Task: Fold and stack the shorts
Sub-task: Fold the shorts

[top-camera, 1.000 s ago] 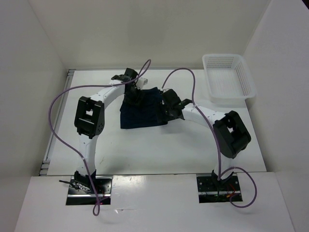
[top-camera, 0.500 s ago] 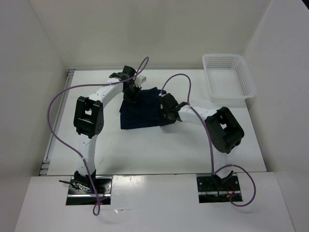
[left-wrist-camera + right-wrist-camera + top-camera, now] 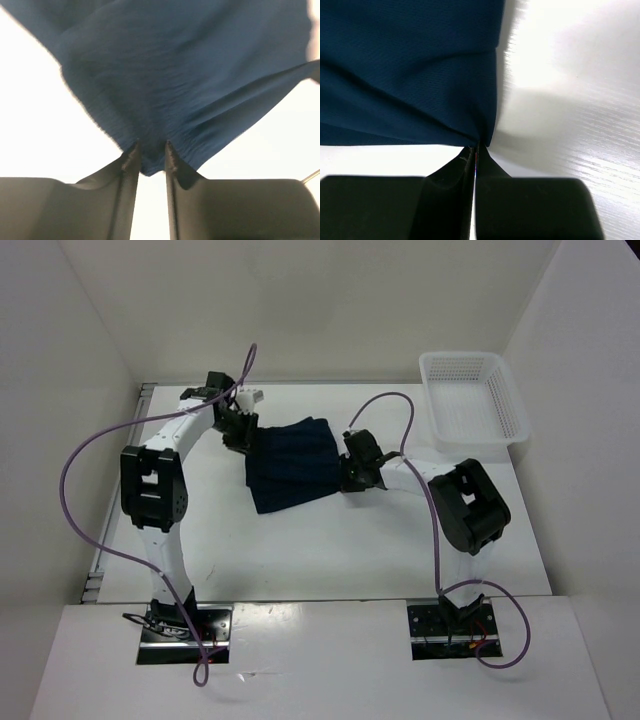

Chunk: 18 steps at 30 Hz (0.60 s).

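The dark navy shorts [image 3: 295,465] lie folded and slightly askew on the white table, held only by the right gripper. My left gripper [image 3: 240,428] is at their far left corner. In the left wrist view the jaws [image 3: 151,145] stand a narrow gap apart with a bunched corner of the shorts [image 3: 190,75] lying beyond the tips, creases running out from it. My right gripper [image 3: 352,472] is at the right edge. Its jaws [image 3: 476,146] are pressed together on a corner of the shorts [image 3: 405,75], which is drawn to a point there.
A white mesh basket [image 3: 472,400] stands at the back right of the table. White walls close the table in on the left, back and right. Purple cables loop above both arms.
My left arm has swung left, letting go of the shorts. The right gripper has shut on the right edge. The shorts now lie turned.
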Each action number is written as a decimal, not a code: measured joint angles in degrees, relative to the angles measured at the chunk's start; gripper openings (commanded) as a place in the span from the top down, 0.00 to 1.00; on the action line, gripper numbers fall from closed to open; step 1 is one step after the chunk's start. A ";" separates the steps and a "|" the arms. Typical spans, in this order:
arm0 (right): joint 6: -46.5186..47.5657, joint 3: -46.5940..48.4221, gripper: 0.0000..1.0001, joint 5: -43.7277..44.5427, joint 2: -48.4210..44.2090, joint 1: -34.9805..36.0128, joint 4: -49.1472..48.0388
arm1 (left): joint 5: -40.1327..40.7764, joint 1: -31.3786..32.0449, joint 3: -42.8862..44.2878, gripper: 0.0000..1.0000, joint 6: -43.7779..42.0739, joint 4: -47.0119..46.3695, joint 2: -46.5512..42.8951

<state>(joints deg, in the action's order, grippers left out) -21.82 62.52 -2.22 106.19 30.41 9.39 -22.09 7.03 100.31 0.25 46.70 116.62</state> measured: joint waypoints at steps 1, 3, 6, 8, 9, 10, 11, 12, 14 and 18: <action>0.02 -0.17 1.00 -0.07 0.00 -0.09 -0.09 | -0.15 -0.96 -1.88 0.64 -0.02 -0.13 0.28; 0.04 -0.39 1.00 -0.17 -0.09 -0.09 -0.09 | -0.26 -2.75 -4.98 0.62 0.00 -0.42 1.27; 0.26 -0.39 0.97 -0.35 -0.11 -0.09 -0.09 | -0.31 -4.94 -8.35 0.61 0.04 -1.46 3.21; 0.50 -0.39 0.86 -0.50 -0.11 -0.09 -0.02 | -0.31 -5.29 -10.16 0.61 0.04 -1.84 3.78; 0.70 -0.39 0.76 -0.66 -0.13 -0.09 0.04 | -0.33 -5.22 -10.73 0.60 0.04 -1.92 3.80; 1.03 -0.39 0.72 -0.94 -0.15 -0.09 0.24 | -0.31 -5.05 -10.99 0.60 0.02 -1.95 3.80; 1.70 -0.37 0.68 -1.38 -0.28 -0.09 0.37 | -0.33 -4.92 -10.99 0.60 0.02 -2.08 3.78; 2.23 -0.33 0.60 -1.49 -0.50 -0.09 0.81 | -0.33 -4.90 -10.99 0.60 0.02 -2.32 3.74; 3.37 -0.26 0.52 -1.95 -1.07 -0.09 1.84 | -0.33 -4.90 -10.95 0.57 0.02 -2.58 3.30; 5.92 -0.26 0.43 -2.69 -3.78 -0.09 4.72 | -1.18 -5.14 -8.28 0.44 0.02 -1.62 1.33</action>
<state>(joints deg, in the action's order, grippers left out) -15.90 62.26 -4.91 102.41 30.33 14.11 -23.27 1.89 92.03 0.27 45.08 117.95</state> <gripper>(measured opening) 0.548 0.517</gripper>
